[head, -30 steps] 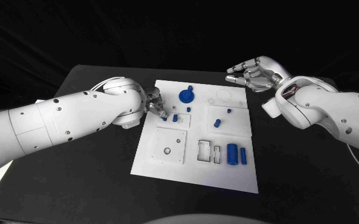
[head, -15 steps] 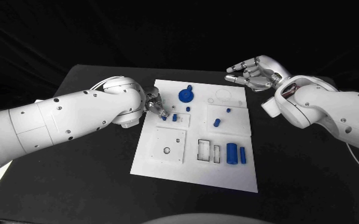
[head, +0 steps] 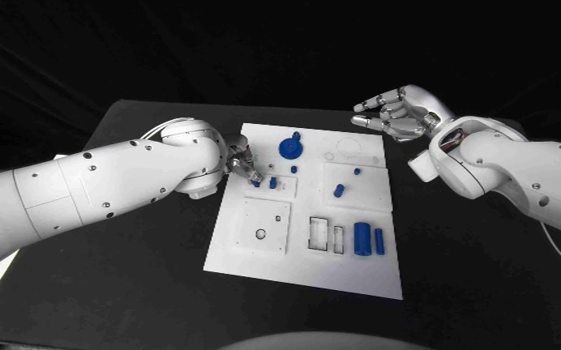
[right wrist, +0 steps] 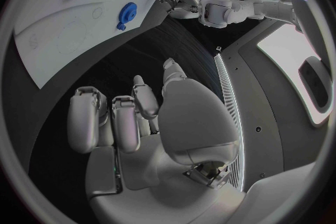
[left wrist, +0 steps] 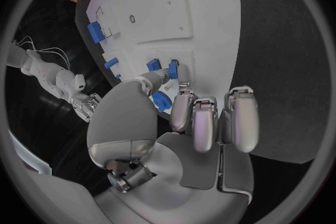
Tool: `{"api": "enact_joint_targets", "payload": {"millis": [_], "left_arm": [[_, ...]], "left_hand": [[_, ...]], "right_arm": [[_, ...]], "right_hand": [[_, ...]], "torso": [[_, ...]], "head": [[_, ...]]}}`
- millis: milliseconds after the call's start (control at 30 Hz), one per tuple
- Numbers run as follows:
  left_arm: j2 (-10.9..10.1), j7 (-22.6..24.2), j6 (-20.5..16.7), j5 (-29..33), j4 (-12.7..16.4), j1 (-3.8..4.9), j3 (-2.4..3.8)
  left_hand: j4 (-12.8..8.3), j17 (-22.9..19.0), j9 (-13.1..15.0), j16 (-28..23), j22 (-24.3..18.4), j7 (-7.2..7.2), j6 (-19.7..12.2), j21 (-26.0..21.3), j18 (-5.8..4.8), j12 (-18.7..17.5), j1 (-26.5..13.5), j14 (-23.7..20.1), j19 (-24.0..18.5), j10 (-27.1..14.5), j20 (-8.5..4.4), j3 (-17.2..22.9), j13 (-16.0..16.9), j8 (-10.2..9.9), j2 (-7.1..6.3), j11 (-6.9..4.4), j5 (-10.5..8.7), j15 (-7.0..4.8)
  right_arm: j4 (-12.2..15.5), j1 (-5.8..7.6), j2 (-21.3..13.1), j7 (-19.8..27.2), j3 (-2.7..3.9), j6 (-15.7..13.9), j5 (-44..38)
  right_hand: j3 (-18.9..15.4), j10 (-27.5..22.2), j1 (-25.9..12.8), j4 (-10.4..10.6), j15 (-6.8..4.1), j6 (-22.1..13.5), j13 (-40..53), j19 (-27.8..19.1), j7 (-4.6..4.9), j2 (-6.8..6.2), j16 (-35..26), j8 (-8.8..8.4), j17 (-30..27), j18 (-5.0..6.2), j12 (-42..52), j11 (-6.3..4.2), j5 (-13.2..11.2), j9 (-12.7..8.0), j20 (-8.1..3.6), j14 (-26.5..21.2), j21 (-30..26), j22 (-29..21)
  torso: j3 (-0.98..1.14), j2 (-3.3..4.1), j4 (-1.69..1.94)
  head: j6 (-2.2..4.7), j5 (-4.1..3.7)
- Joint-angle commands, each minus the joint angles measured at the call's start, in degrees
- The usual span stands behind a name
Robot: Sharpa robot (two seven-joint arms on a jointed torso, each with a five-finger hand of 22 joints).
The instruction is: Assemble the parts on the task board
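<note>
**Left hand working at the board's left edge, right hand idling beyond its far corner**

A black table (head: 140, 228) is sitting under a dark backdrop, carrying the flat white task board (head: 351, 273) in its middle.

At the left, the white left arm is reaching in and its silver left hand (head: 242, 162) is holding its fingertips above the board's left edge, most likely pinching a small blue part (head: 256, 181). In the left wrist view the fingers (left wrist: 203, 123) are curling down just above the blue pieces.

Moving right, a blue peg (head: 274, 182) is standing beside that part, a round gear-like blue piece (head: 290, 150) is lying toward the far edge, a small blue block (head: 339, 191) is sitting mid-board, and two blue cylinders (head: 364, 239) are lying side by side near the right edge, next to rectangular recesses.

At the far right, the right hand (head: 397, 115) is hovering above the table past the board's far right corner, well apart from every part, its metallic fingers loosely curled and spread with nothing in them.
</note>
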Motion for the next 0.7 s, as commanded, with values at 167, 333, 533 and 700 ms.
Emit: {"api": "enact_joint_targets", "payload": {"millis": [167,333,533,700], "left_arm": [[0.16,-0.14,2.67,-1.12,0.37,-0.36,-0.28],[0.14,-0.2,2.8,-1.73,0.49,-0.36,-0.27],[0.13,-0.2,2.53,-2.05,0.53,-0.36,-0.27],[0.17,-0.21,2.45,-2.11,0.49,-0.36,-0.27]], "left_hand": [[-3.39,15.07,-0.02,0.17,7.04,0.2,0.2,0.28,-1.21,0.25,4.07,6.03,2.83,0.68,-0.48,1.89,0.4,-0.12,0.25,0.09,3.9,-0.11],[-3.73,15.07,-0.02,0.17,7.17,0.27,0.25,0.37,-1.25,0.31,4.36,6.03,2.88,0.77,-0.43,2.08,0.5,-0.06,0.27,0.15,4.1,-0.04],[-3.84,15.07,-0.02,0.17,7.21,0.3,0.28,0.39,-1.26,0.4,4.44,6.03,2.9,0.84,-0.41,2.14,0.61,-0.03,0.28,0.18,4.14,-0.02],[-3.55,15.07,-0.03,0.17,7.2,0.33,0.41,0.37,-1.25,0.5,3.89,6.03,2.9,0.97,-0.34,1.81,0.73,0.06,0.18,0.28,4.06,0.08]], "right_arm": [[-0.03,-0.05,0.1,0.53,0.01,0.42,-0.08],[-0.08,-0.05,0.14,0.57,0.01,0.43,-0.07],[-0.1,-0.05,0.2,0.6,0.01,0.42,-0.06],[-0.1,-0.05,0.24,0.63,0.01,0.4,-0.05]], "right_hand": [[-0.41,-0.32,-0.02,0.1,-0.22,0.31,-0.03,-0.09,-0.24,0.53,-0.33,0.21,7.56,0.73,-0.27,-0.12,0.16,0.09,-0.25,4.12,-0.29,-0.04],[-0.44,-0.36,-0.05,0.13,-0.22,0.3,-0.09,-0.1,-0.24,0.58,-0.35,0.21,7.54,0.73,-0.34,-0.12,0.19,0.08,-0.25,4.11,-0.31,-0.07],[-0.48,-0.37,-0.1,0.18,-0.22,0.29,-0.1,-0.11,-0.24,0.69,-0.35,0.21,7.55,0.74,-0.34,-0.11,0.25,0.08,-0.25,4.11,-0.32,-0.1],[-0.48,-0.37,-0.1,0.18,-0.22,0.29,-0.1,-0.11,-0.24,0.69,-0.35,0.21,7.55,0.74,-0.34,-0.11,0.25,0.08,-0.25,4.11,-0.32,-0.1]], "torso": [[-0.04,0.02,-0.01],[-0.02,-0.02,0.04],[-0.03,-0.01,0.04],[0.02,-0.01,-0.02]], "head": [[-0.07,0.07],[-0.1,0.09],[-0.05,0.14],[-0.06,0.2]]}}
